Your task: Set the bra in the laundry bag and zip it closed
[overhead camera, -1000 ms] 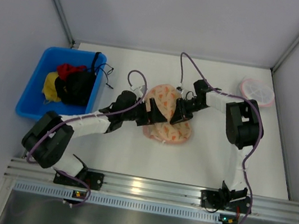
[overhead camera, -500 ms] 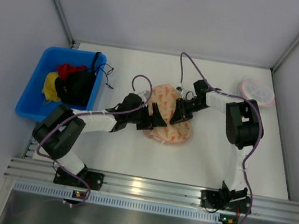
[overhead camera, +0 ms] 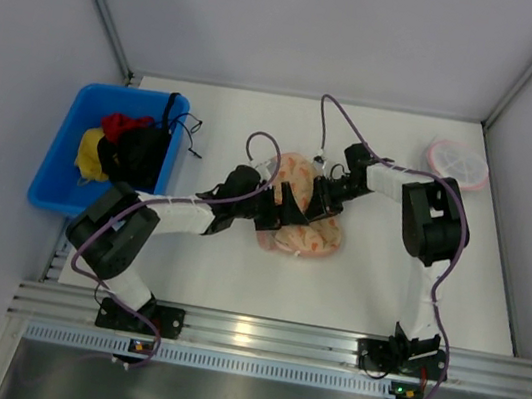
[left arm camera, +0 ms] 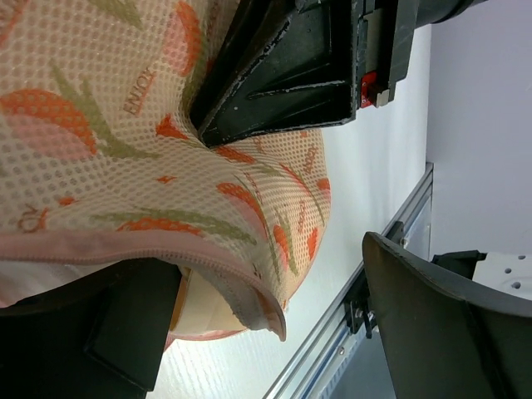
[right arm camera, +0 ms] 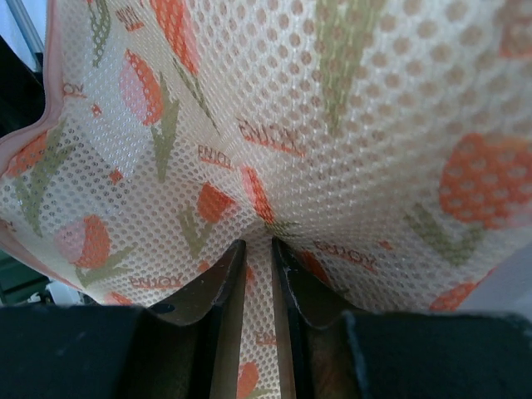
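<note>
Where the overhead camera takes in the table (overhead camera: 233,280), the laundry bag (overhead camera: 306,234) lies near its middle, with both arms meeting over it: the left gripper (overhead camera: 285,206) on the bag's left part, the right gripper (overhead camera: 318,206) at its upper right. At far left, a blue bin (overhead camera: 52,176) holds red, yellow and black clothes (overhead camera: 127,147). At back right, well apart, sits a round pink-rimmed mesh item (overhead camera: 457,161).

Left wrist view: jaws spread wide, nothing clamped. One finger (left arm camera: 125,332) is tucked under the bag's lifted pink edge; the other (left arm camera: 440,332) is clear of the fabric. Plain beige cloth, apparently the bra (left arm camera: 198,306), shows beneath that edge.

Right wrist view: jaws nearly closed, pinching a raised fold of the printed mesh between the fingertips (right arm camera: 224,274).
</note>
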`<action>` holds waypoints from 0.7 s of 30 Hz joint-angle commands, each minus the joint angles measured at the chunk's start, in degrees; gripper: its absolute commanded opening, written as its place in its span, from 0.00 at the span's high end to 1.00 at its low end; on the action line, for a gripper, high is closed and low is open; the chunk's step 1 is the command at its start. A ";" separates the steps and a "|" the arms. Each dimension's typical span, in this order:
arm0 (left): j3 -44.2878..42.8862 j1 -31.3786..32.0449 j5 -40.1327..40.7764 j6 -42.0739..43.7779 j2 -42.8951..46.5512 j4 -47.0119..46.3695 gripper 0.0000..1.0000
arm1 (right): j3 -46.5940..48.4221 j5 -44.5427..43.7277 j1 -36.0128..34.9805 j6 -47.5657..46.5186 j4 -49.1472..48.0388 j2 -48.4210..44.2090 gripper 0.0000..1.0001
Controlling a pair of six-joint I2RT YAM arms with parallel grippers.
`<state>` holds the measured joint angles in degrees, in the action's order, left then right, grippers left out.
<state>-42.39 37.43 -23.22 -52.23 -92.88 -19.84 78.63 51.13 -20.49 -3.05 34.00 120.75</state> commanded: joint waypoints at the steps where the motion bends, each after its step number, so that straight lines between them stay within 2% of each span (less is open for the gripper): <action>1: -1.91 0.98 -1.65 -0.68 1.13 -5.04 0.08 | -0.14 0.72 -1.66 -2.14 -0.51 -3.24 0.80; 8: -1.47 1.24 -0.51 -0.07 -3.35 -12.14 0.06 | -1.11 1.16 -2.71 -2.31 -0.34 -4.82 0.80; 12: -1.73 1.15 -0.51 -2.78 -8.01 -16.37 0.05 | -1.64 2.30 -3.33 -1.87 -0.07 -5.70 0.80; 15: -0.51 1.15 -0.24 -6.03 -10.04 -18.12 0.05 | -1.46 2.66 -3.68 -2.05 1.77 -7.01 0.75; 16: -0.15 1.15 -0.24 -6.48 -10.30 -18.57 0.05 | -1.11 2.39 -3.59 -2.31 2.38 -7.45 0.69; 21: 1.61 1.07 0.99 -7.27 -9.69 -18.49 0.05 | -1.72 2.74 -2.36 -1.35 4.41 -11.05 0.57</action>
<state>-41.67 38.37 -23.22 -57.89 -102.74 -33.28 77.23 51.07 -22.55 -4.10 36.27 115.18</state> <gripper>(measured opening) 0.943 0.419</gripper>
